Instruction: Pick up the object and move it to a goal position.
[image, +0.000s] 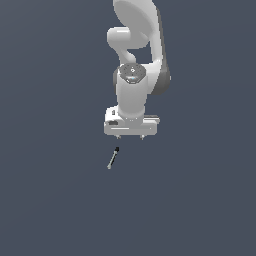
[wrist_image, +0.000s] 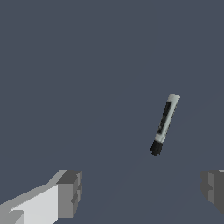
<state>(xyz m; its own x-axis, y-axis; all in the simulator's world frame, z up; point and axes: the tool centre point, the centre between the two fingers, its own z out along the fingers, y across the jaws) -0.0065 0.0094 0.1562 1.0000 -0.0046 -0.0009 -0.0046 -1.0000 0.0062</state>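
My claw (image: 130, 136) hangs above the dark grey tabletop (image: 50, 200), pointing down, fingers spread wide with nothing between them. In the wrist view both fingertips (wrist_image: 70, 192) show at the frame's edges, far apart, gap bare. No contact with anything.

The object is a marker-like rod (image: 113, 158), thin, grey body, black tip, paler opposite end. It lies flat on the tabletop, clear of my claw, not under the gap between the fingers but offset beyond it. In the exterior view it sits below the claw's body, slightly toward the exterior view's left, black tip nearer the claw, pale end pointing away. In the wrist view the rod (wrist_image: 164, 124) sits closer to one finger than the other, black tip toward the fingers, pale end away; a dark strip runs along its barrel. It lies at a slant to the finger line, not parallel.
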